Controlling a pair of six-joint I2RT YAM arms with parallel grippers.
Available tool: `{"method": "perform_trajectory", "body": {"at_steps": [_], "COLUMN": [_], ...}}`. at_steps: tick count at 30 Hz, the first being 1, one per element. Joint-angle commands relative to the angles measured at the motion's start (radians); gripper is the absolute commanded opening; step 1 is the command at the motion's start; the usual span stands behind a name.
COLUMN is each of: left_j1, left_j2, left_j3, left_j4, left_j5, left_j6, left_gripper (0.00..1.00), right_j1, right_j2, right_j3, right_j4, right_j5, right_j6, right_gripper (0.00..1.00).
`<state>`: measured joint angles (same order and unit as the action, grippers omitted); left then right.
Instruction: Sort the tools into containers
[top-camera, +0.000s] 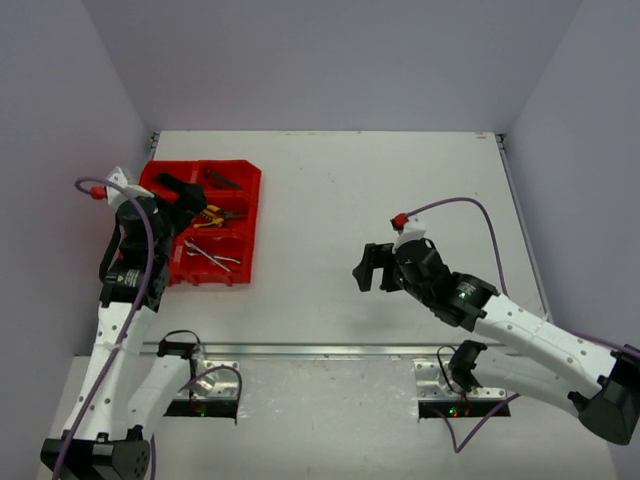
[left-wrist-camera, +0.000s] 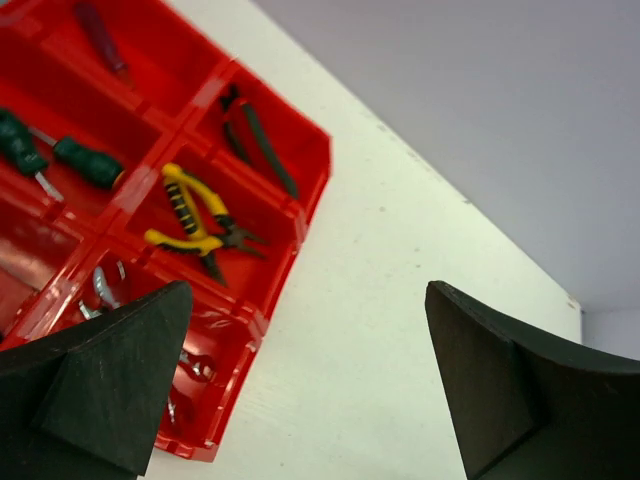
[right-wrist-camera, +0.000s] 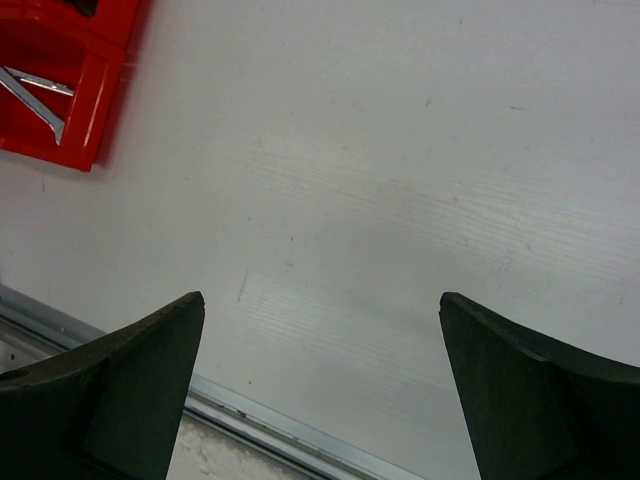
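Note:
The red organizer tray stands at the table's far left, with tools lying in its compartments. In the left wrist view the tray holds yellow-black pliers, green-handled screwdrivers, a dark-handled tool, a thin red-handled screwdriver and silver wrenches. My left gripper hovers over the tray's left half, open and empty. My right gripper is open and empty over bare table at mid-right. The tray corner with a wrench shows at its upper left.
A metal rail runs along the table's near edge and shows in the right wrist view. Grey walls enclose the table on the left, back and right. No loose tools show on the white tabletop.

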<state>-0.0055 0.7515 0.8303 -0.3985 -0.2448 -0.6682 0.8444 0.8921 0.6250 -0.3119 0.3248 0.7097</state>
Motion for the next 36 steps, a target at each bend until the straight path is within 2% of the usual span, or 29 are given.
{"method": "perform_trajectory", "body": {"at_steps": [1,6,10,13,17,20,23,27,36], "left_j1": [0.006,0.006,0.006,-0.004,-0.046,-0.059,-0.061,-0.100,-0.169], "left_j2": [-0.060,-0.098,-0.171,-0.243,-0.400,-0.512,-0.539,-0.507,-0.562], "left_j3": [0.098,0.153,0.149,0.094,-0.086,-0.149,-0.154,-0.157,-0.161], "left_j4": [-0.103,-0.247,-0.261,-0.224,-0.112,-0.048,-0.041,-0.050,-0.055], "left_j5": [0.138,0.083,0.051,0.012,-0.050,-0.023,0.011,-0.011,-0.034], "left_j6": [0.198,0.294,0.333,0.334,0.353,0.381,0.382,0.366,0.358], "left_gripper": [1.00,1.00,1.00,1.00,1.00,1.00,1.00,1.00,1.00], "right_j1": [-0.007,-0.007,-0.007,-0.007,-0.007,-0.007,-0.007,-0.007,-0.007], "right_j2": [-0.012,-0.039,-0.113,-0.185,-0.260,-0.302,-0.372,-0.472,-0.501], "right_j3": [0.070,0.166,0.186,0.211,0.293,0.318,0.287,0.256,0.208], "right_j4": [-0.052,-0.184,-0.225,-0.285,-0.451,-0.537,-0.527,-0.522,-0.527], "right_j5": [0.100,0.200,0.224,0.259,0.314,0.377,0.465,0.441,0.460], "right_j6": [-0.069,-0.195,-0.271,-0.340,-0.317,-0.324,-0.364,-0.367,-0.355], "right_gripper": [0.99,0.99,0.99,0.99,0.99,0.99,0.99,0.99,0.99]}}
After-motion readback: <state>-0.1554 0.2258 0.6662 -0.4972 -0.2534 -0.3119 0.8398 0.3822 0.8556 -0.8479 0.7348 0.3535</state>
